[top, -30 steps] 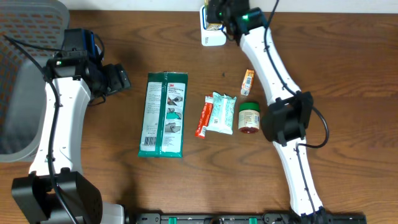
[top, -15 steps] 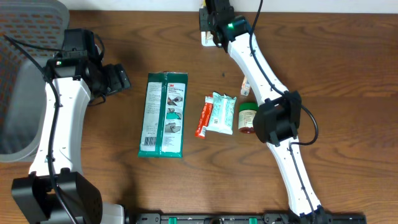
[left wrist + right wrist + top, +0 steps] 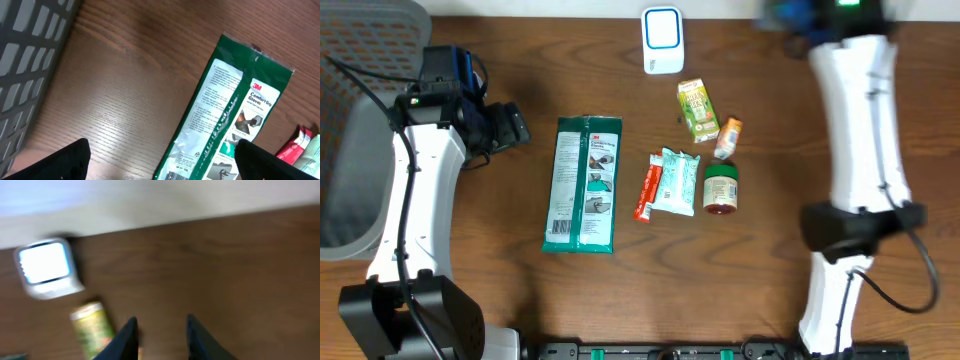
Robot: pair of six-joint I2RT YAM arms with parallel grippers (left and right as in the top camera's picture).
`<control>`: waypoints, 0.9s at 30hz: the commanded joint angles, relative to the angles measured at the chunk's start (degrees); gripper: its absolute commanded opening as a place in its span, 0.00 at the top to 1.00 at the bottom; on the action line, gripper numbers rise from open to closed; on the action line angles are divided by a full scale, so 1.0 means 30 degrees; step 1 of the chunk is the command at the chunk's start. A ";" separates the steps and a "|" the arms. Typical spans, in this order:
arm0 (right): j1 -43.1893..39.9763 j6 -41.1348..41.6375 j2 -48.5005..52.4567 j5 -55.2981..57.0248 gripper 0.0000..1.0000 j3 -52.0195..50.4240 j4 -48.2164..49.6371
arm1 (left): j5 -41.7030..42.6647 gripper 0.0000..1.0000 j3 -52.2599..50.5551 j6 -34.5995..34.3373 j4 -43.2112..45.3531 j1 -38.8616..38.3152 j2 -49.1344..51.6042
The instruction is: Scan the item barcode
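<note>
Fingers [image 3: 127, 340] of my right gripper [image 3: 161, 325] stand a little apart with only bare wood between them, pinching nothing. The view is smeared, so I trust no finer detail. The right arm [image 3: 855, 120] runs straight up the right side of the table [image 3: 470, 280], wrist at the far edge.

My left gripper [image 3: 162, 155] is spread wide over the wood, and the left arm [image 3: 415, 190] is bent along the left side beside the grey mesh basket [image 3: 360, 130] (what it holds I cannot tell).

The green carton [image 3: 696, 108] lies flat on the table, just near of the white scanner [image 3: 663, 40] and just far of the orange tube [image 3: 728, 138]. Nearer sit the jar [image 3: 721, 189], the teal pack [image 3: 677, 181] and the red sachet [image 3: 647, 189], with the long green glove pack [image 3: 582, 184] to their left.

A second ago the right arm was reaching across to the scanner; now it has swung to the far right and the carton is out on the table. The left arm has not moved.
</note>
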 commanded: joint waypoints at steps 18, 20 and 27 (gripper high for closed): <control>-0.3402 -0.6972 0.3228 -1.3041 0.02 -0.7766 -0.0488 | 0.0029 0.08 0.0051 0.0109 -0.0073 0.0095 0.0095; -0.2295 -0.6521 0.3235 -1.2488 0.01 -0.9005 0.0940 | 0.0029 0.08 0.0051 0.0109 -0.0073 0.0095 0.0095; 0.1523 -0.6222 0.3235 -0.7635 0.01 -1.2196 0.5974 | 0.0029 0.08 0.0051 0.0109 -0.0080 0.0095 0.0095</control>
